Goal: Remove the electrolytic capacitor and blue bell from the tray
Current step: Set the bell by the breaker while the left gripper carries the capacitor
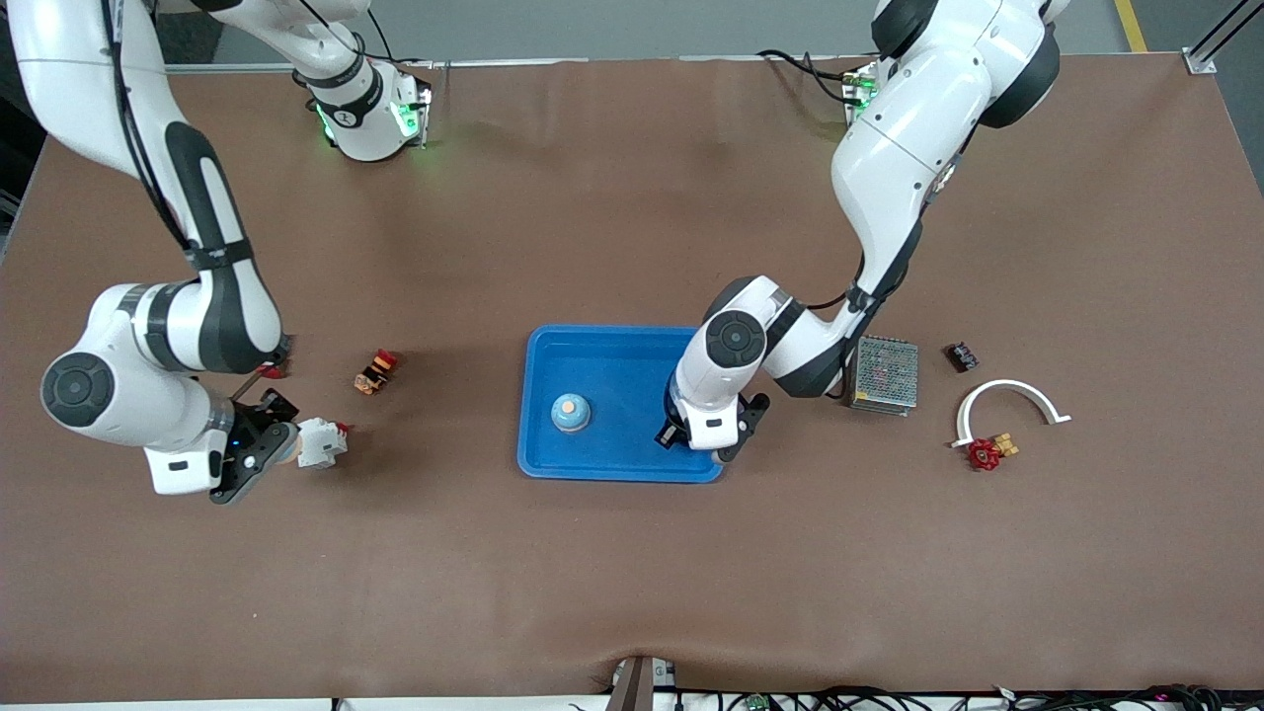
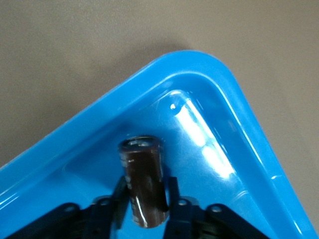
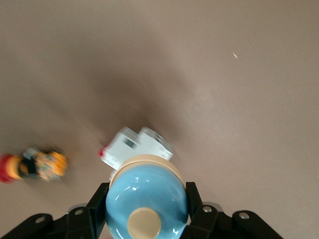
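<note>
In the tray a blue bell is seen and a capacitor is clamped by the left hand (right hand clamped on a second bell)

Brown-covered table, grey floor

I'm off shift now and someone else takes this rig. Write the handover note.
Left gripper: jaws shut on the capacitor, inside a corner of the tray.
Right gripper: jaws shut on a blue bell, over the table beside a white part, outside the tray.
A second blue bell sits in the tray.
Done: one bell out.
Left: carry the capacitor out, set down the held bell, probably clear the second one too.
</note>
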Robot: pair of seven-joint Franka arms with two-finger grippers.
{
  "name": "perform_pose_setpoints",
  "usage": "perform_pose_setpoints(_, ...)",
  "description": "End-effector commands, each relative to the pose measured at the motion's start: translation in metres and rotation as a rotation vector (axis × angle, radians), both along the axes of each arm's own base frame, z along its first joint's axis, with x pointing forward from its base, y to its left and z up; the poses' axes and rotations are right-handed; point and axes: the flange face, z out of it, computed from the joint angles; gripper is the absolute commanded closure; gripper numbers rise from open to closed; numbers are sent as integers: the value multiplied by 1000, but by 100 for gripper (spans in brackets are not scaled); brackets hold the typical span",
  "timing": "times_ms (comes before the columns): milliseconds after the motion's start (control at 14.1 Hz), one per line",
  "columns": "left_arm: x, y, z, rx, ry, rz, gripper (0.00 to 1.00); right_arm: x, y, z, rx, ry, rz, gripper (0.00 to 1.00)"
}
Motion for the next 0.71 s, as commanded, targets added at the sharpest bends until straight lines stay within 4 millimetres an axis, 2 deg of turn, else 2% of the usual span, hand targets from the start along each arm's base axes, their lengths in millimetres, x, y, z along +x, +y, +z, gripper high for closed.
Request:
perform_pose_setpoints(0, 5, 2, 8, 23, -1, 10, 100, 1, -31, -23, 23, 3, 66, 52)
perform_pose_setpoints(142, 10, 11, 24, 50, 15, 14, 100, 0, -39, -29, 25, 1, 92, 52)
perform_pose_setpoints(355, 21, 29, 58, 80, 24, 34, 100, -2, -57, -58, 24, 11, 99, 52)
perform_pose_setpoints(569, 37, 75, 107, 129, 69, 61, 100, -2, -66, -77, 47, -8, 133, 51)
perform_pose_setpoints(640, 41, 94, 117, 155, 95, 40, 100, -2, -67, -81, 54, -11, 139, 51)
